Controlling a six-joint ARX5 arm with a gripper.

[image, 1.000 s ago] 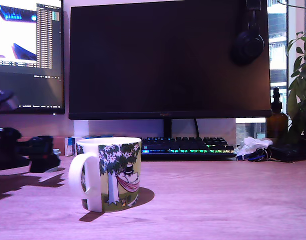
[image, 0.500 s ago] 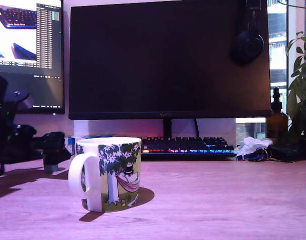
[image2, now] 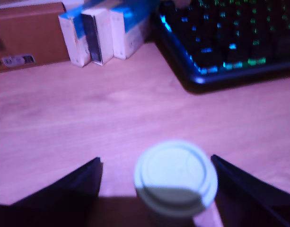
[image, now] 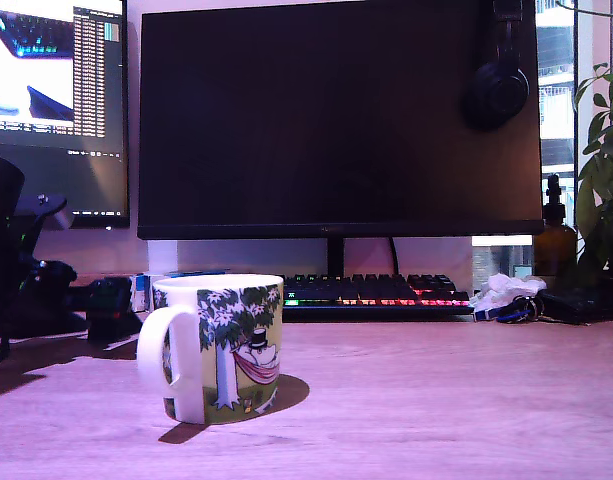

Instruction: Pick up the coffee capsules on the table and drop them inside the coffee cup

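A pale grey-teal coffee capsule [image2: 175, 177] stands on the wooden desk, and the wrist view looks down on its round flanged top. My gripper [image2: 154, 161] is open, with one dark finger [image2: 74, 187] on each side of the capsule and a gap only between the left finger and the rim. In the exterior view the gripper [image: 111, 300] is low over the desk at the exterior view's left, behind the coffee cup [image: 221, 345]. The cup is white, with a big handle and a tree print, and stands upright. No capsule shows in the exterior view.
Small blue-and-white boxes [image2: 104, 33] and a brown box [image2: 26, 40] stand beyond the capsule. A backlit keyboard [image: 371, 292] lies under a dark monitor [image: 336, 120]. A brown bottle [image: 554, 240], a plant [image: 604, 170] and crumpled clutter [image: 506, 295] sit at the exterior view's right.
The arm has moved toward the exterior view's right, lifted a little, then settled lower near the desk behind the cup. The cup has not moved.
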